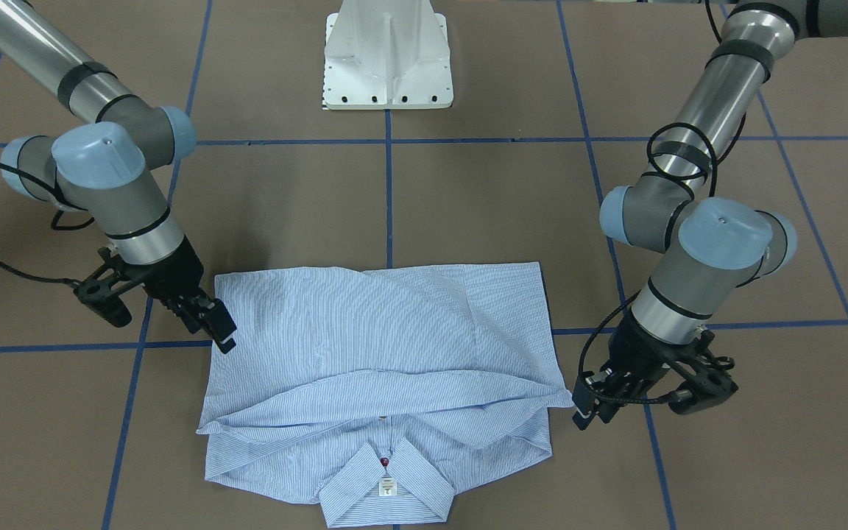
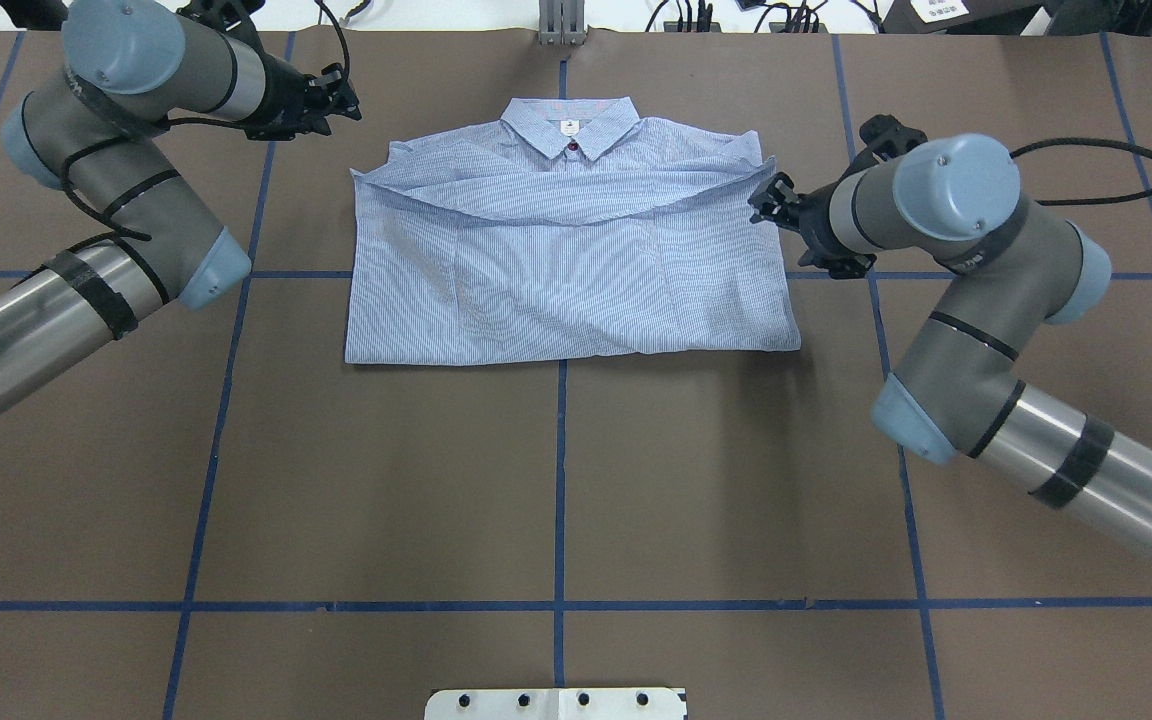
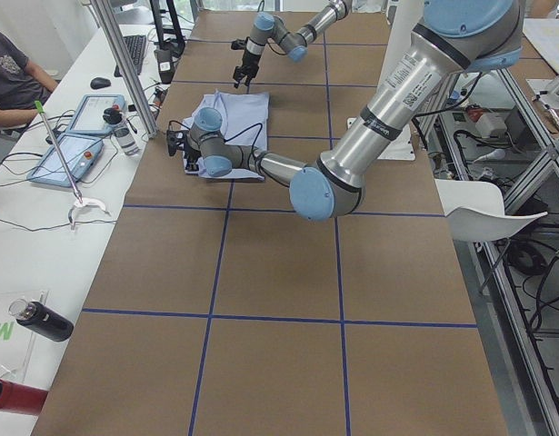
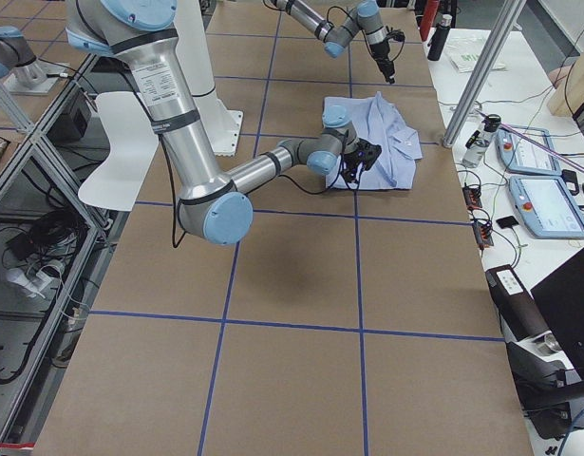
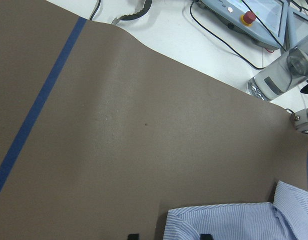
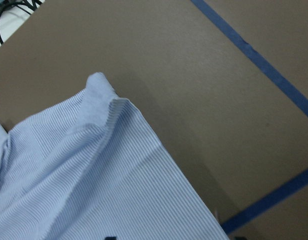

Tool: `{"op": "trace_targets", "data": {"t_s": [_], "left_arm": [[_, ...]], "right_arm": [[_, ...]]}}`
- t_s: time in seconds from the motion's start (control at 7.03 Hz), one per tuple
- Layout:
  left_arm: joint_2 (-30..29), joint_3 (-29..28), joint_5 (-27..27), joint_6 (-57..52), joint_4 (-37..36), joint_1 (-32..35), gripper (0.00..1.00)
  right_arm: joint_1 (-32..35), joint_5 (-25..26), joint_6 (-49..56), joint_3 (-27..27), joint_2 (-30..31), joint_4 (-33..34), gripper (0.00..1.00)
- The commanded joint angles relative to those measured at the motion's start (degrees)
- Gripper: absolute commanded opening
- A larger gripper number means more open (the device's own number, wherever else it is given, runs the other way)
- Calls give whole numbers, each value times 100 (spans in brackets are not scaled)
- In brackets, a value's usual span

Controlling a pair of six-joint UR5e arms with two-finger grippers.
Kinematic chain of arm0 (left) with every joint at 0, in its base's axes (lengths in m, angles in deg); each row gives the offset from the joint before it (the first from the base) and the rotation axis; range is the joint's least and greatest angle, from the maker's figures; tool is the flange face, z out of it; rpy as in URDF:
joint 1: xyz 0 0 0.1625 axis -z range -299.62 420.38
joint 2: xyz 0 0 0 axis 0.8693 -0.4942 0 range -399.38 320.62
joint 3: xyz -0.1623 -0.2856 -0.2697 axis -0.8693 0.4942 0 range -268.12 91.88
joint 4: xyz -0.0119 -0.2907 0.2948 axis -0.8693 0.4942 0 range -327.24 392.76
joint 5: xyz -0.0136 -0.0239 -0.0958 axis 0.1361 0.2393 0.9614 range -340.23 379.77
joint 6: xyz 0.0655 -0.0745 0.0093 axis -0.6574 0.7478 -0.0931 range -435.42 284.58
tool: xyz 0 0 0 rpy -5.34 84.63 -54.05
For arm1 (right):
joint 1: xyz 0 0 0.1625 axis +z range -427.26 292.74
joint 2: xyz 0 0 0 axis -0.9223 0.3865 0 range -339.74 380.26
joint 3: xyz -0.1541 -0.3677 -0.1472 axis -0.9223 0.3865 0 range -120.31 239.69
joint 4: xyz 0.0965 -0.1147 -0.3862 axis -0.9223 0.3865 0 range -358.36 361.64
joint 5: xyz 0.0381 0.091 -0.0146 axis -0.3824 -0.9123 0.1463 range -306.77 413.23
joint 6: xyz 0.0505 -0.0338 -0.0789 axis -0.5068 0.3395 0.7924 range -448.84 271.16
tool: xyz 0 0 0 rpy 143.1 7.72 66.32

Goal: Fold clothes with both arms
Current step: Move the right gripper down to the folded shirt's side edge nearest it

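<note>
Left hand (image 1: 584, 408) hovers just beside the folded shirt's (image 1: 387, 346) corner on the bench (image 1: 468, 206); right hand (image 1: 214, 327) sits at the opposite edge. Overhead, the shirt lies between both hands, collar (image 2: 568, 125) farthest from the robot. The left wrist view shows spread fingers (image 5: 206, 237) holding nothing. The right hand is released, not clenched.

No text is legible. The white label (image 1: 387, 486) inside the shirt (image 1: 387, 331) collar, at 6 o'clock, carries print too small to read.
</note>
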Motion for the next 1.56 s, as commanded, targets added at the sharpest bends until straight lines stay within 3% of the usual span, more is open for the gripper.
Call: {"op": "trace_targets", "data": {"t_s": [0.0,0.28,0.57,0.71,0.85,1.42], "left_arm": [[35,134,7,-2,-61,3,51],[53,135,7,-2,-61,-6,51],[53,144,7,7,-70,3,51],[53,153,-2,7,-70,3,51],[44,144,-2,16,-70,-6,51],[62,197,-20,24,-123,-6,51]], "right_arm": [[-364,31,-12,-578,736,-17,82],[-609,240,-4,-475,650,-17,81],[-769,418,-21,-430,597,-17,69],[-778,418,-117,-456,606,-17,29],[-778,409,-135,-474,623,-17,0],[-761,252,-135,-648,658,-8,0]]}}
